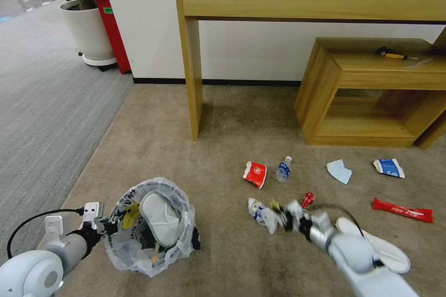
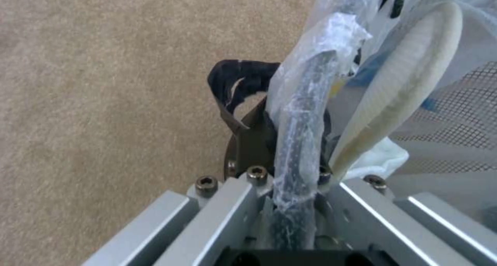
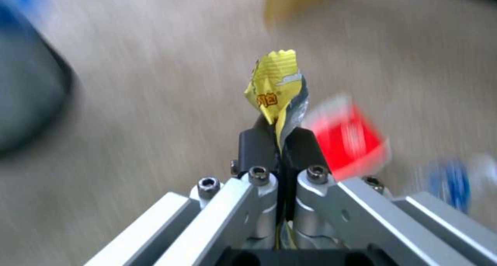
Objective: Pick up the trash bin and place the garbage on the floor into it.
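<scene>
Right wrist view: right end effector (image 3: 278, 139) pinches yellow wrapper (image 3: 273, 87) (blurred carpet (image 3: 145, 103) around).

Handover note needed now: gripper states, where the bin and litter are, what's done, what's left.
Left gripper: shut on the trash bin rim, at the robot's left.
Right gripper: shut on a yellow wrapper, above the floor.
Done: one white slipper in the bin.
Left on the floor: red cup, small bottle, light-blue mask, blue wrapper, red wrapper, red candy wrapper, second slipper, crumpled wrapper.
</scene>
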